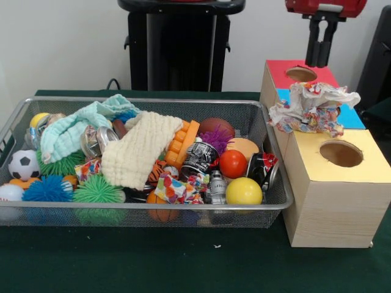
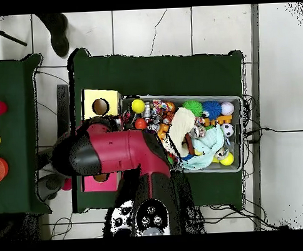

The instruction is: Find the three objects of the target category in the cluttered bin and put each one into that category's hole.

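The wire-mesh bin [image 1: 153, 99] fills the left of the table and also shows in the overhead view [image 2: 241, 133]. One confetti cloth [image 1: 311, 107] lies crumpled on the blue-topped box [image 1: 351, 117], covers its hole and hangs over the box's left side. Two more confetti cloths lie in the bin, one at the front middle [image 1: 177, 189] and one left of it [image 1: 88, 168]. My gripper [image 1: 320, 52] hangs above the red-topped box [image 1: 281, 73], just behind the crumpled cloth, closed and empty. In the overhead view my arm [image 2: 117, 154] hides the gripper.
A yellow-topped box [image 1: 366, 152] with an open hole stands nearest the camera [image 2: 101, 102]. The bin holds a cream waffle cloth [image 1: 137, 149], a mint towel [image 1: 79, 125], cans [image 1: 198, 159], a yellow ball [image 1: 243, 191], a red ball [image 1: 233, 163] and spiky balls [image 1: 98, 190].
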Controlling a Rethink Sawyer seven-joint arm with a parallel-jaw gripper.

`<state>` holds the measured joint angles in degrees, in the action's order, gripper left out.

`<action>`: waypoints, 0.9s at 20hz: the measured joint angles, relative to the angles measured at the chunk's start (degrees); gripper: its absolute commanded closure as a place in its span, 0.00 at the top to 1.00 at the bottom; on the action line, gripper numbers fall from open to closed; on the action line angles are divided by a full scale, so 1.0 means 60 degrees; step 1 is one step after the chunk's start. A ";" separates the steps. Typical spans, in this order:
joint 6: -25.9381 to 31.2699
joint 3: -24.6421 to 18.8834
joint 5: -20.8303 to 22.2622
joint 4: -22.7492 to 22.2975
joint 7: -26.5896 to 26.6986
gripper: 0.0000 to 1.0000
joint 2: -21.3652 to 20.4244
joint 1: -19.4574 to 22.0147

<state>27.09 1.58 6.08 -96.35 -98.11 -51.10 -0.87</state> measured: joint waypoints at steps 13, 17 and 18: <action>0.0000 -0.0149 0.0198 -0.0001 0.0000 1.00 0.0004 0.0354; 0.0000 -0.0149 0.0178 -0.0001 0.0000 1.00 0.0004 0.0196; 0.0000 -0.0142 0.0149 0.0000 0.0000 1.00 0.0010 0.0135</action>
<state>27.09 0.73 6.97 -96.35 -98.11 -51.04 -0.06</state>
